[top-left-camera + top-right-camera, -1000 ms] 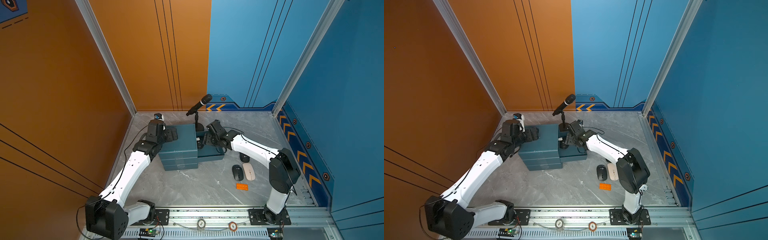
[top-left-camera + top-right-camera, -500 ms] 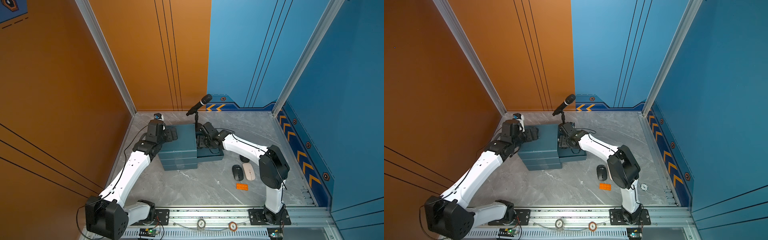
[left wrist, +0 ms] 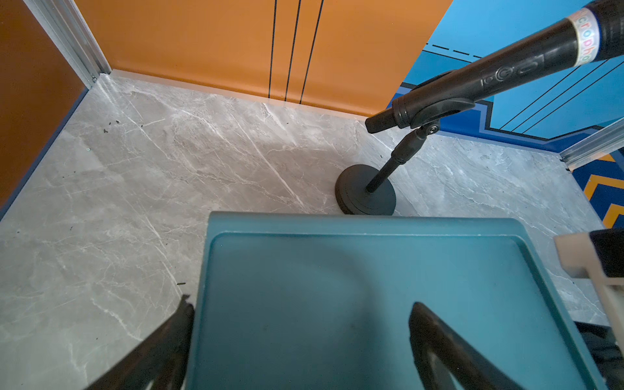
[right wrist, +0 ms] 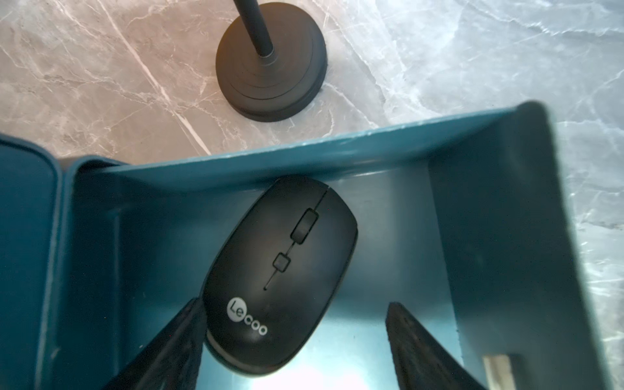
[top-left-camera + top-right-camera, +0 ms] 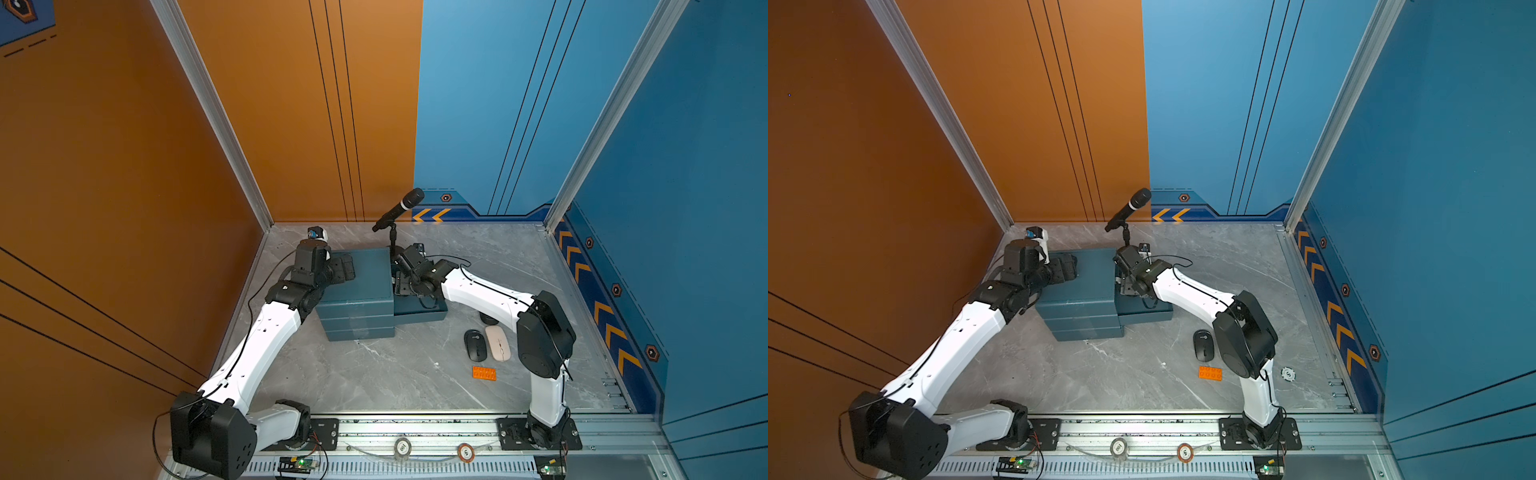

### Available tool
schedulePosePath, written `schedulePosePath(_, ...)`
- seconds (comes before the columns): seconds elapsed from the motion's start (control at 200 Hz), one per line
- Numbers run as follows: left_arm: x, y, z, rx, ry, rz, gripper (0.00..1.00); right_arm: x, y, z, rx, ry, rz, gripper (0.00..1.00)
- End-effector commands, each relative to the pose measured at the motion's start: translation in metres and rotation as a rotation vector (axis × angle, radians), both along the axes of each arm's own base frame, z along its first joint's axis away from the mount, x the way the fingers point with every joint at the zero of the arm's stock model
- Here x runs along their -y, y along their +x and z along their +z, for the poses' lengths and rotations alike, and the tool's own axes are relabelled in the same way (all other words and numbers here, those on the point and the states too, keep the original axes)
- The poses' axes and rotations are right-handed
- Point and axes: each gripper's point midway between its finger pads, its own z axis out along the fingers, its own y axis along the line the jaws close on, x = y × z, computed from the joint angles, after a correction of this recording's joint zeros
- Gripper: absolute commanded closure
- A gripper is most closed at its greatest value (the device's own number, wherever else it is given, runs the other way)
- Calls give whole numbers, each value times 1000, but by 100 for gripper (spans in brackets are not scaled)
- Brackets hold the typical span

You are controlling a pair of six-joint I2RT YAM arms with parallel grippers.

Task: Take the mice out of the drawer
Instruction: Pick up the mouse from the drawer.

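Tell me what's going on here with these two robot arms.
The right hand, open, is down in the pulled-out drawer, straddling a black mouse without gripping it. The left hand, also open, sits at the cabinet top. A second black mouse and a cream mouse lie out on the table.

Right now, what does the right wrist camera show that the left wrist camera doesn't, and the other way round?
Only the right wrist view: a black Lecoo mouse lying in the open teal drawer, its logo end between the fingers of the open right hand.
Only the left wrist view: the drawer unit's flat top under the open left hand, the microphone tilted in its clip, and the orange wall.
Both: the microphone stand's round base and the grey marble table.
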Motion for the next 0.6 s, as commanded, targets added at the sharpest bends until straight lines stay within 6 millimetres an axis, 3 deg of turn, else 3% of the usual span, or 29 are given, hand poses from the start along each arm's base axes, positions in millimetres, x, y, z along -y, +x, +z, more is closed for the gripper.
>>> schedulePosePath(0.0, 5, 2, 11, 27, -29, -16, 2, 18, -6, 10, 0, -77, 0, 24)
schedulePosePath(0.2, 5, 2, 12, 30, -27, -17, 2, 29, -8, 27, 17, -83, -10, 24)
schedulePosePath(0.416, 6, 2, 11, 27, -32, -19, 2, -2, -12, 49, 24, 160, -15, 22)
schedulePosePath(0.596, 6, 1, 13, 33, -34, -19, 2, -5, -8, 31, -3, 176, -81, 22)
